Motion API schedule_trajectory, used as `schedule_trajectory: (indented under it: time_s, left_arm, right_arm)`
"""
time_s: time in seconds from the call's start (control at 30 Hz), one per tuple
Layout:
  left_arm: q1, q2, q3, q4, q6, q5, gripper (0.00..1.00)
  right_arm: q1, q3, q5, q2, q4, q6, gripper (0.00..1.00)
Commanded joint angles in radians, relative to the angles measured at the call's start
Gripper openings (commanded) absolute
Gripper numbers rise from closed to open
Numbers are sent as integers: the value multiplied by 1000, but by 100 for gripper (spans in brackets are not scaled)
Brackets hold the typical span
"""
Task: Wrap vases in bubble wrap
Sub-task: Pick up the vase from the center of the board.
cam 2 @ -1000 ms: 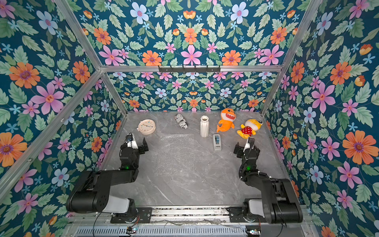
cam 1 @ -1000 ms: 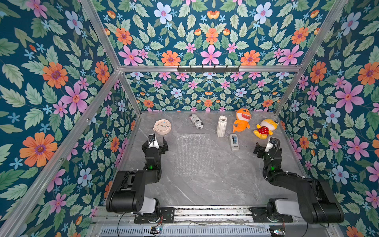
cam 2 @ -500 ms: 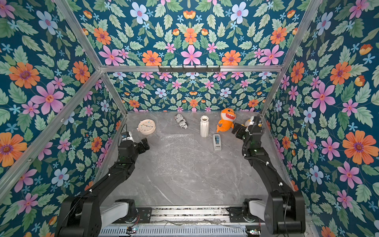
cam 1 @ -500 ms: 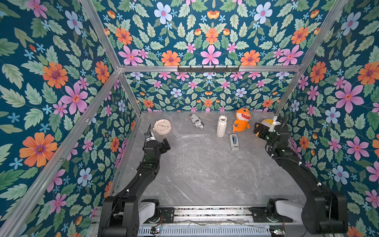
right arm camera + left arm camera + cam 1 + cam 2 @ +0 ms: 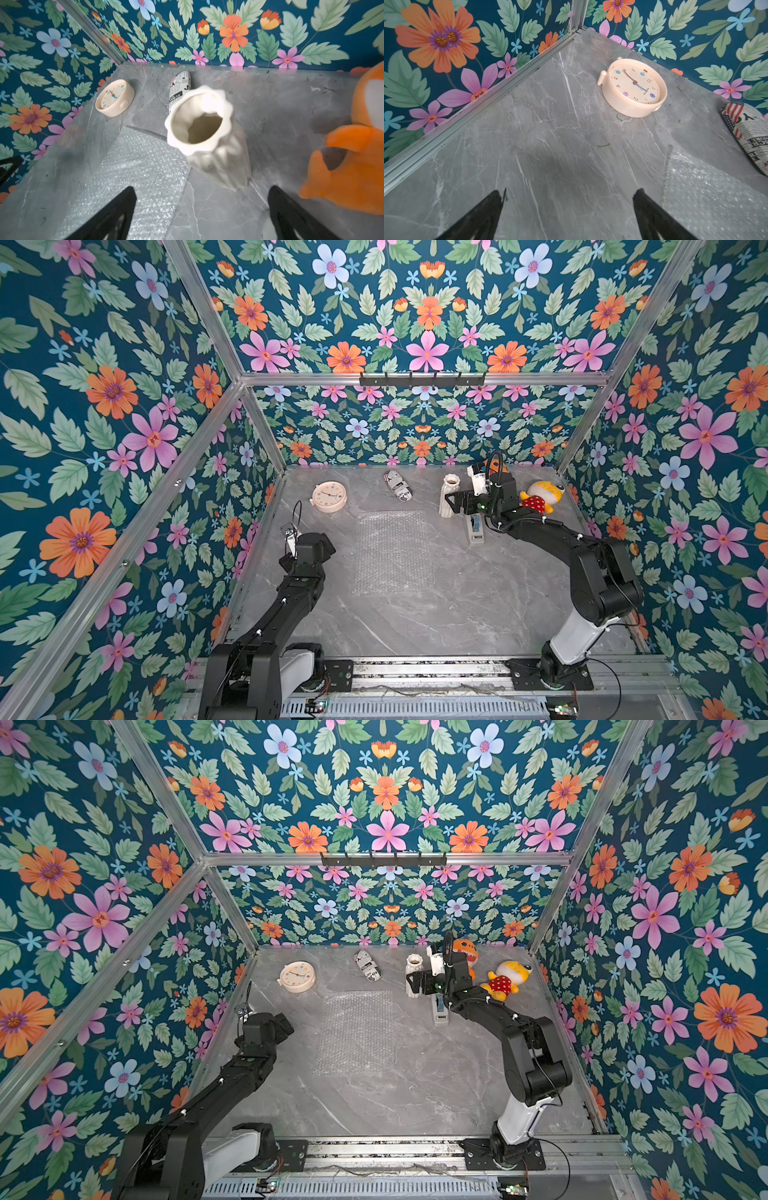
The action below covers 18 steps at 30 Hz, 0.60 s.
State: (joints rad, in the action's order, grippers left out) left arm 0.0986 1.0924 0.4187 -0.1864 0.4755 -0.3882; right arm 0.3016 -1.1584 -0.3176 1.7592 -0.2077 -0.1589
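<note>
The cream ribbed vase (image 5: 449,489) (image 5: 414,969) stands upright at the back of the grey table, just past the far right corner of the bubble wrap (image 5: 392,551) (image 5: 358,1031), which lies flat mid-table. My right gripper (image 5: 452,504) (image 5: 201,188) is open and sits close beside the vase (image 5: 207,135), jaws wide, with the vase ahead of them and nothing between the fingertips. My left gripper (image 5: 320,545) (image 5: 569,190) is open over bare table at the left edge of the bubble wrap (image 5: 716,197), holding nothing.
A cream clock (image 5: 329,497) lies back left, with a black-and-white printed cylinder (image 5: 399,486) beside it. An orange plush (image 5: 465,952) and a yellow plush (image 5: 540,495) sit back right, close to the right arm. A grey device (image 5: 476,531) lies under that arm. Floral walls enclose three sides.
The right arm has reached from the right side leftward and toward the back, up to the vase. The left arm has shifted its gripper only slightly, toward the front and a little lower. Both grippers stayed open.
</note>
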Motion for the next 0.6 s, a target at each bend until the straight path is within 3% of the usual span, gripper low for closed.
schedule_trajectory:
  time_s: [0.0,0.13,0.57]
  left_arm:
    - [0,-19,-17,-17,26,-14,100]
    - [0,-31,-36,-59,20,46,100]
    - [0,-15,-17,-26,12,-10,100]
  right_arm:
    - [13,-41,-16,53,-12,63,99]
    - [16,-93,28,139,-19,64,99]
    - [30,-100,100,245,-216,60,96]
